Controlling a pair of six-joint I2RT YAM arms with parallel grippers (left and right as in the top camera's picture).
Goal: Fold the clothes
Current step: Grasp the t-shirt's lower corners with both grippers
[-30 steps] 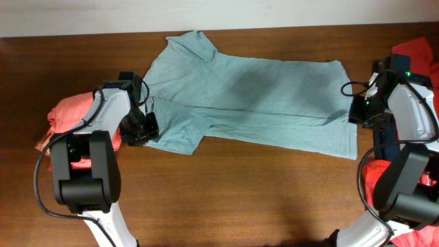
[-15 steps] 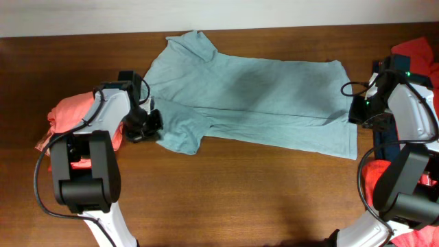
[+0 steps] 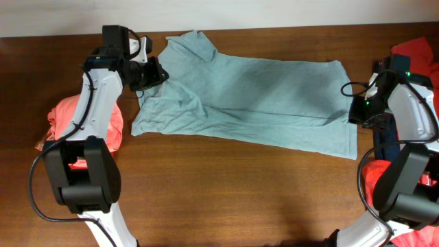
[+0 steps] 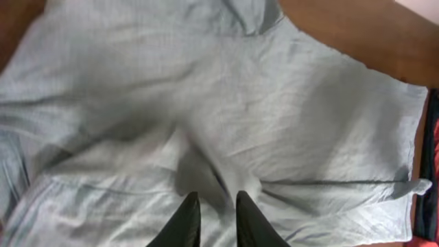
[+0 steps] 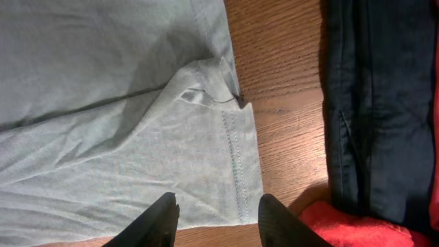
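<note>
A light teal T-shirt point(image 3: 254, 103) lies spread across the wooden table point(image 3: 226, 199), neck end to the left and hem to the right. My left gripper point(image 3: 156, 72) is at the shirt's upper left, by the sleeve; in the left wrist view its fingers point(image 4: 211, 206) are nearly closed with nothing between them. My right gripper point(image 3: 358, 110) hangs over the hem corner at the right. In the right wrist view it point(image 5: 216, 209) is open and empty above the shirt's hem point(image 5: 236, 158).
A coral garment point(image 3: 68, 113) lies at the table's left edge under the left arm. Red clothes point(image 3: 418, 51) are piled at the far right, with a dark navy garment point(image 5: 377, 103) and red cloth point(image 5: 343, 230) beside the hem.
My left gripper has moved from the shirt's lower left up to its upper left, carrying the lower sleeve with it, so the sleeve is now folded in. The right arm has not moved.
</note>
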